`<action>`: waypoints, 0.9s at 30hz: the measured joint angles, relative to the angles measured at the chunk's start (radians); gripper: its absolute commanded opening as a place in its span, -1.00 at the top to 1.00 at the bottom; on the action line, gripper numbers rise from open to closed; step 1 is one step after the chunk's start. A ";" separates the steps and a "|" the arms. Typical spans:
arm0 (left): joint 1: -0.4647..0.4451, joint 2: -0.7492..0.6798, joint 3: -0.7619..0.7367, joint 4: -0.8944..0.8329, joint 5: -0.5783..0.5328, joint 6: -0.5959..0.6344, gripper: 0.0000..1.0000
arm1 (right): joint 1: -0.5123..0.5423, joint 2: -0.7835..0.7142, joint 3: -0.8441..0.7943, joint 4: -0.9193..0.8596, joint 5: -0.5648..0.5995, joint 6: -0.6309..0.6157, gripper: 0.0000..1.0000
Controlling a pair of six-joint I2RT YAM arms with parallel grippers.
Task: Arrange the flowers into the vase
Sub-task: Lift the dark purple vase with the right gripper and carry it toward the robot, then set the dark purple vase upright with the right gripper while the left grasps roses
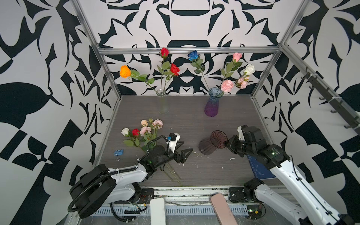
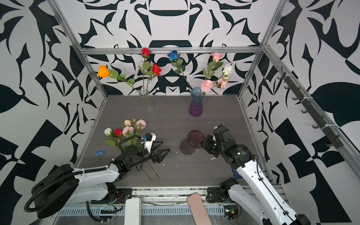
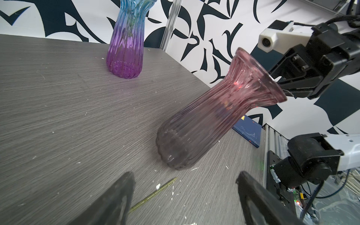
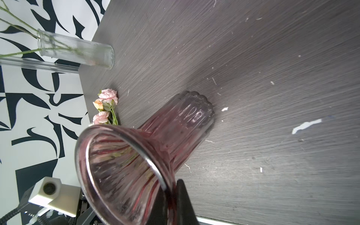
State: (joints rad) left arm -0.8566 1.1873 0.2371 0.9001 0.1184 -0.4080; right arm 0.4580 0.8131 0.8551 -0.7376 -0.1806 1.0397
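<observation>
Right wrist view puts us almost at the mouth of the smoky pink vase [image 4: 175,124]. The right jaws are closed on its flared rim, one finger inside the glass and one outside. In both top views we see that vase tilted at near right. Its base edge appears to rest on the worktop [image 1: 185,120], and its mouth leans toward the right arm [image 1: 253,146].

The left jaws stand wide apart and hold nothing. They hover near the middle of the worktop, pointing toward the vase and apart from it.

The loose flowers [image 1: 143,129] lie on the worktop at near left: white, red, peach and pink blooms. Their stems run under the left arm [image 1: 161,155].

At the far side a clear vase [image 1: 163,103] stands upright with an orange rose [image 1: 125,71] and two red roses [image 1: 174,69]. Right of it, a blue-to-purple vase [image 1: 212,104] holds blue, pink and white blooms [image 1: 227,85]. A blue binder clip [image 1: 118,152] lies at near left, near the loose flowers.
</observation>
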 measured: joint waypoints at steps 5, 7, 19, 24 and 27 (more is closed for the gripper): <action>0.000 0.000 0.000 0.000 -0.003 -0.004 -0.73 | 0.074 0.067 0.016 0.060 0.035 0.021 1.00; 0.000 0.000 0.000 0.000 -0.003 -0.004 -0.73 | 0.089 0.094 0.028 0.074 0.040 0.026 1.00; 0.000 0.000 0.000 -0.001 -0.010 -0.006 -0.73 | 0.098 0.200 0.127 0.088 0.031 0.005 0.14; 0.000 -0.006 0.000 -0.002 -0.014 -0.010 -0.63 | 0.098 0.240 0.210 0.077 -0.002 -0.051 0.09; 0.000 -0.024 -0.002 -0.010 -0.031 -0.018 -0.52 | 0.098 0.234 0.283 0.031 0.004 -0.099 0.07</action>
State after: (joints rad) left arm -0.8566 1.1629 0.2348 0.8906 0.0872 -0.4255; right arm 0.5560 1.0473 1.1378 -0.7067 -0.1768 0.9409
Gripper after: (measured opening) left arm 0.789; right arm 0.457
